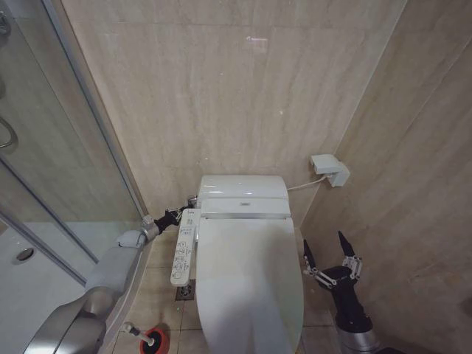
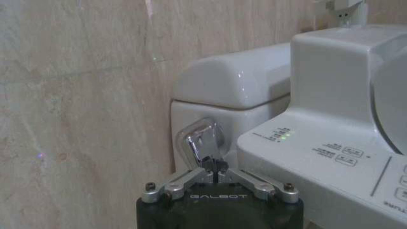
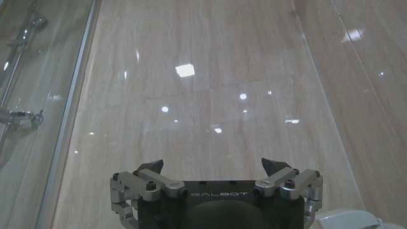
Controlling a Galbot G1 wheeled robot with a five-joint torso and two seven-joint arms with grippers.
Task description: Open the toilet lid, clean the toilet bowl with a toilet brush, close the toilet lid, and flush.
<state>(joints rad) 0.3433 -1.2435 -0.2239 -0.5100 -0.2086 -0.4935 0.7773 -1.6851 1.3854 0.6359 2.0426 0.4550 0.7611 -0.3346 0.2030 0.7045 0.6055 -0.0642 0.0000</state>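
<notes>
Glossy white toilet lid (image 1: pixel 247 284), shut down flat over the toilet bowl (image 1: pixel 299 335), at centre of the head view and running toward the near edge. Long button panel (image 1: pixel 183 247) along the lid's left side, small printed keys and three green lights on it in the left wrist view, lettering too small to read. Behind, at the far end, white seat unit (image 1: pixel 243 207) and tank (image 1: pixel 242 186) against the wall. Chrome flush lever (image 2: pixel 200 143) on the tank's left side, with the left gripper (image 2: pixel 218 168) closed to a pinch, fingertips together right at the lever's lower edge; actual grip on it not clear. "GALBOT" in pale letters on the black gripper body. Left arm (image 1: pixel 110 276) stretched from the near left toward the tank, silver-grey, wrist bent in toward the lever. Right gripper (image 1: pixel 324 251) held up to the right of the bowl, near the right wall, black fingers spread wide apart, nothing between them, same "GALBOT" mark on its body. Toilet brush (image 1: pixel 140 333) standing in its red holder (image 1: pixel 155 341) on the floor at the near left, thin white handle leaning left. Beige marbled tile (image 1: pixel 243 88) on walls and floor, glass shower screen (image 1: pixel 44 169) at left, small white wall box (image 1: pixel 330 169) with a cable to the right of the tank.
</notes>
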